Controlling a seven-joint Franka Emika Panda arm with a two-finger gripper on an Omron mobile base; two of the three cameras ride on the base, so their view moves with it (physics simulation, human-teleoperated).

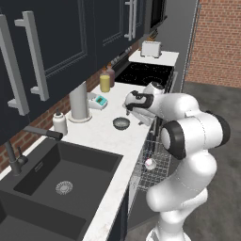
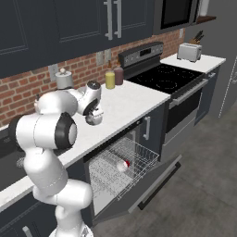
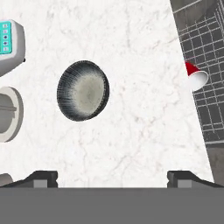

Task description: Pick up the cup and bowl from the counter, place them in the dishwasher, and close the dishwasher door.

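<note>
Bowl pick-up pending; cup [image 3: 195, 77] already lies in the dishwasher rack [image 2: 121, 163].
Gripper [image 3: 111, 176], jaws wide and empty, should be centred over the bowl [image 3: 83, 90] before descent.

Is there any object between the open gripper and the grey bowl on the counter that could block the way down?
Nothing visible does. In the hand view the bowl lies alone on bare white counter, ahead of the open gripper. The teal-faced device and the round white base stand off to one side, apart from the bowl.
</note>
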